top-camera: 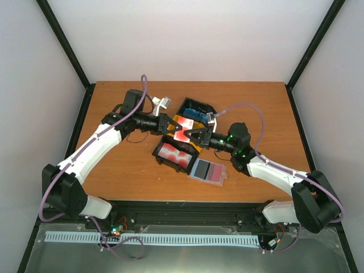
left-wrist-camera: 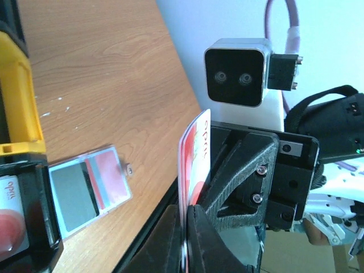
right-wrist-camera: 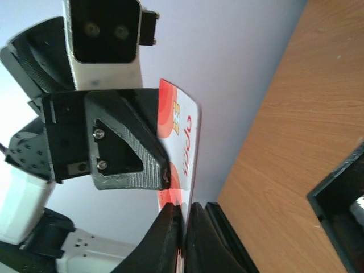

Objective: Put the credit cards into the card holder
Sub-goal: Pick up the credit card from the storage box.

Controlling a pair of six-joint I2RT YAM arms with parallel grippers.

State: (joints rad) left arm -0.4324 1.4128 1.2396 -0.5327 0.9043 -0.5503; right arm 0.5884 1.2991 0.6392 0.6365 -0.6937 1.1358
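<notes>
While hanging above the bins [top-camera: 159, 153], pinching opposite edges of a red-and-white card [top-camera: 183, 134] with left gripper [top-camera: 173, 126] from 9 o'clock, right gripper [top-camera: 191, 135] from 3 o'clock, with card holder [top-camera: 209, 170] lying open at 5 o'clock on bare table [top-camera: 114, 170].

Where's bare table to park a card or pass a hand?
Free: far-right corner beyond the right arm; near-left wood between the left arm and the table edge. Crowded: centre, with bins, card holder, left gripper and right gripper shut on one red-and-white card.
</notes>
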